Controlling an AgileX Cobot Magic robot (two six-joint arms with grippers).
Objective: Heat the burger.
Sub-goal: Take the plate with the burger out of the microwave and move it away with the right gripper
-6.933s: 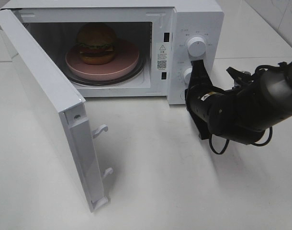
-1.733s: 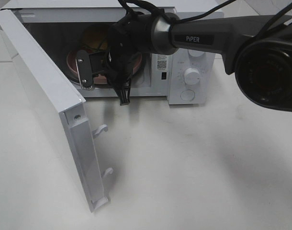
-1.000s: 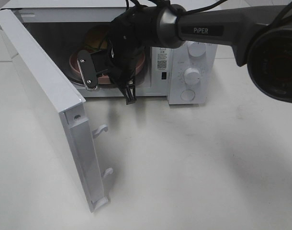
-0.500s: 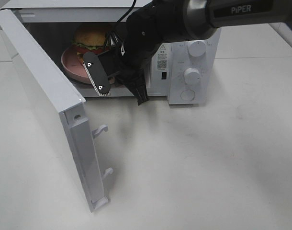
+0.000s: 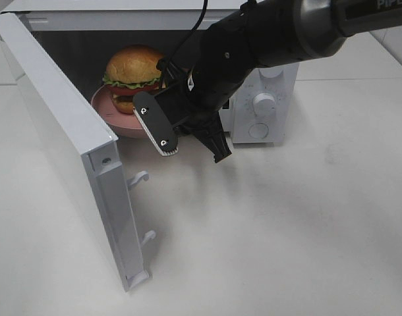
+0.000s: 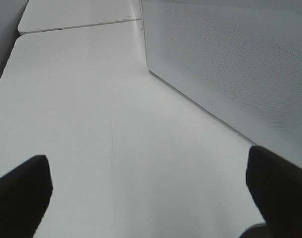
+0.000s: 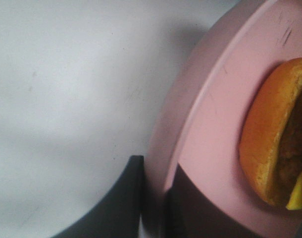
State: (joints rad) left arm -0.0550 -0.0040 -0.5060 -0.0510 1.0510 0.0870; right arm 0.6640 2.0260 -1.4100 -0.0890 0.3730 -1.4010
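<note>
plate pinched at the rim, burger riding on top

from the left of the high view: the microwave door (image 5: pixel 69 145) stands swung wide. my left gripper (image 6: pixel 151 198) is out by its outer face, jaws fully spread, holding nothing (only the dark fingertips show at the edges of the left wrist view).

next, the burger (image 5: pixel 133 74) sits on the pink plate (image 5: pixel 118 118) at the mouth of the microwave (image 5: pixel 273 99) cavity. whether the plate rests on the floor of the cavity or is carried clear of it i cannot tell.

further right, my right gripper (image 7: pixel 153 198) is clamped on the plate's rim, one finger either side of the edge in the right wrist view; the burger itself is untouched, well in from the pinch.

handling judgement: bun looks soft and crushable, the stack is loose in layers and likely to slide or topple if the plate tilts. plate looks stiff and smooth, so slippery under a narrow pinch. best hold is the rim, as now, never the bun; keep it level and move slowly.
</note>
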